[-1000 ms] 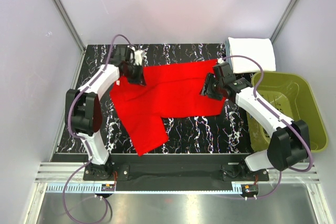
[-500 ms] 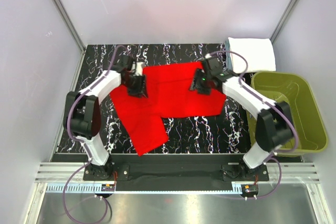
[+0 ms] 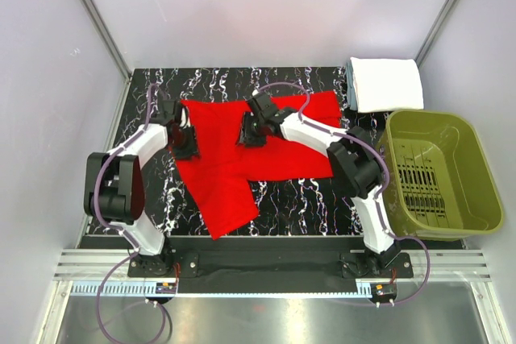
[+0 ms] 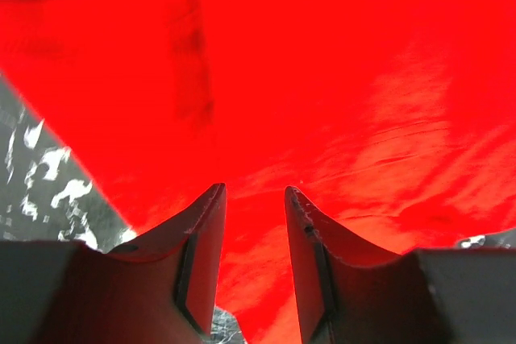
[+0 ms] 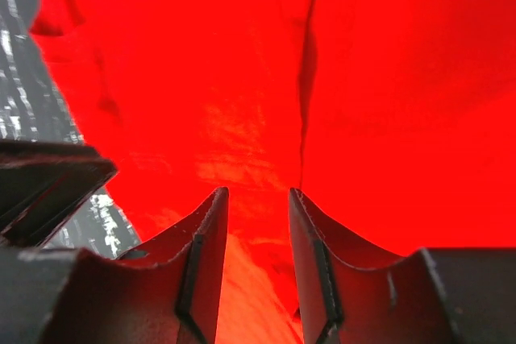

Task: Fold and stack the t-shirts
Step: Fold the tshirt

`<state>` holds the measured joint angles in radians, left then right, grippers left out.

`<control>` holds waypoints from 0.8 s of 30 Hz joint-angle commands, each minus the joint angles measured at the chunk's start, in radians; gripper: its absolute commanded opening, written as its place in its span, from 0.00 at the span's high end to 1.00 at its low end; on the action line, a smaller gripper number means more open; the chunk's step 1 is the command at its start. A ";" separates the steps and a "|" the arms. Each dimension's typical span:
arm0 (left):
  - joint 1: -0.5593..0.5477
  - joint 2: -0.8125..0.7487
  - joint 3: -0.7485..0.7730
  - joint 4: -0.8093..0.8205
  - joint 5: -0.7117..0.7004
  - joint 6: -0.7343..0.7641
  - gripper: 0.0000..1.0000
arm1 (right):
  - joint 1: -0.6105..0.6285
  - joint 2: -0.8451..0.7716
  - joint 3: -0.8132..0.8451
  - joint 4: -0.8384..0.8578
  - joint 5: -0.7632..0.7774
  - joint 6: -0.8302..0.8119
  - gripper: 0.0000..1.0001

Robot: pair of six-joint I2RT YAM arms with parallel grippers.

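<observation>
A bright red t-shirt lies spread on the black marbled table, with one part reaching toward the near edge. My left gripper is low over the shirt's left edge, jaws a little apart with flat red cloth showing between them. My right gripper is low over the shirt's upper middle, jaws also a little apart over red cloth with a dark crease. A folded white t-shirt lies at the back right corner.
An olive-green plastic basket stands at the right, off the table's edge. Grey walls enclose the table at left, back and right. Bare marbled table shows in front of the shirt, and at the left in the left wrist view.
My right gripper has swept left from the shirt's right edge to its upper middle. My left gripper has moved left and nearer, to the shirt's left edge. The shirt's left edge lies about where it was.
</observation>
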<state>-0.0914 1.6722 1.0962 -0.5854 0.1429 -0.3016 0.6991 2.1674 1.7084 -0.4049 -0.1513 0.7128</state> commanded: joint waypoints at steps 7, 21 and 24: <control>0.032 -0.040 -0.068 0.098 0.004 -0.050 0.59 | -0.001 0.075 0.045 0.112 -0.042 -0.015 0.61; 0.035 0.006 -0.084 0.137 0.055 -0.070 0.60 | 0.008 0.094 0.011 0.109 -0.010 -0.019 0.65; 0.035 0.017 -0.087 0.141 0.055 -0.074 0.62 | 0.013 0.100 0.014 0.106 -0.010 -0.019 0.66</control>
<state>-0.0631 1.6779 1.0203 -0.4885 0.1795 -0.3668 0.7006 2.2616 1.7111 -0.3164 -0.1749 0.7074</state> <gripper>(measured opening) 0.389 0.348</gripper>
